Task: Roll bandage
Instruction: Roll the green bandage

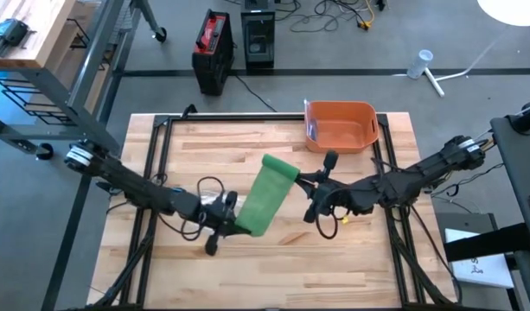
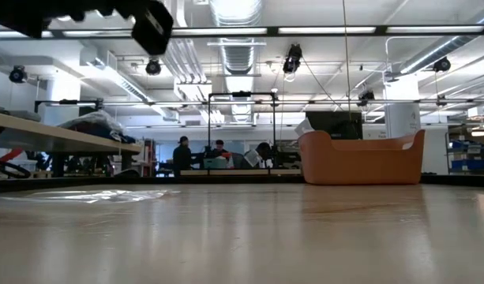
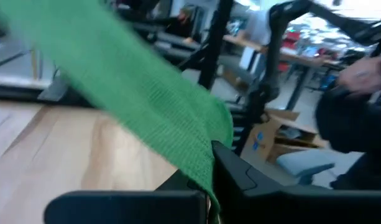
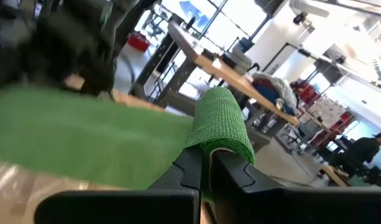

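A green bandage [image 1: 266, 197] stretches as a flat strip between my two grippers over the middle of the table. Its rolled end [image 1: 279, 164] is at my right gripper [image 1: 301, 179], which is shut on it. Its loose end [image 1: 247, 226] is at my left gripper [image 1: 233, 220], which is shut on it. The strip also shows in the left wrist view [image 3: 134, 106] and the right wrist view [image 4: 84, 143]. The bandage does not show in the low view. My left gripper pinches the bandage's loose end [image 3: 206, 171] between its two fingers, coming from the table's left side. The strip runs away from the fingers toward the other arm, spread flat and drawn fairly straight. One layer or several, I cannot tell. My right gripper pinches the bandage's rolled end [image 4: 222, 134] between its two fingers, coming from the table's right side. The roll stands just past the fingertips [image 4: 190, 165], and the unrolled strip runs off from it toward the left arm.
An orange bin [image 1: 341, 125] stands at the table's far edge, right of centre; it also shows in the low view [image 2: 360, 158]. A black frame [image 1: 161, 138] runs around the tabletop. People stand in the room far behind the table.
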`<action>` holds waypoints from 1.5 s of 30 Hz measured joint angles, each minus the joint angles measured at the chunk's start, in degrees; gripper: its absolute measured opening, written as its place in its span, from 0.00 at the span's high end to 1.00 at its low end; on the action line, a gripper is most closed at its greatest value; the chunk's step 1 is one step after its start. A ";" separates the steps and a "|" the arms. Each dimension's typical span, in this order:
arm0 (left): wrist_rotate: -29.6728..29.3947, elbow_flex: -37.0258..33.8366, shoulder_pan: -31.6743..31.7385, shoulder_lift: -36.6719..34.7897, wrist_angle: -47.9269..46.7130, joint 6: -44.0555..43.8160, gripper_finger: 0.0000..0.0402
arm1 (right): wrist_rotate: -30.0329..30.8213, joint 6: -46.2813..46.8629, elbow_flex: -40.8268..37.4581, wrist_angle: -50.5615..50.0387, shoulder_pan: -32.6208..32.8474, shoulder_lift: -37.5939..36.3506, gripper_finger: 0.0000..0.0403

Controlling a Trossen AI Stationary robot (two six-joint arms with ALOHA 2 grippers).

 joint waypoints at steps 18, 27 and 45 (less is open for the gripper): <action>-1.30 18.17 0.95 -4.08 -13.72 1.50 1.00 | -4.40 8.38 -10.35 0.21 0.15 0.35 0.98; -8.05 34.15 6.99 -3.41 -39.98 1.61 1.00 | -12.86 13.30 -11.61 -1.23 1.07 0.37 0.98; -3.86 44.39 17.68 -3.17 -48.87 1.40 1.00 | -18.51 18.98 -11.58 -4.34 1.66 4.53 0.98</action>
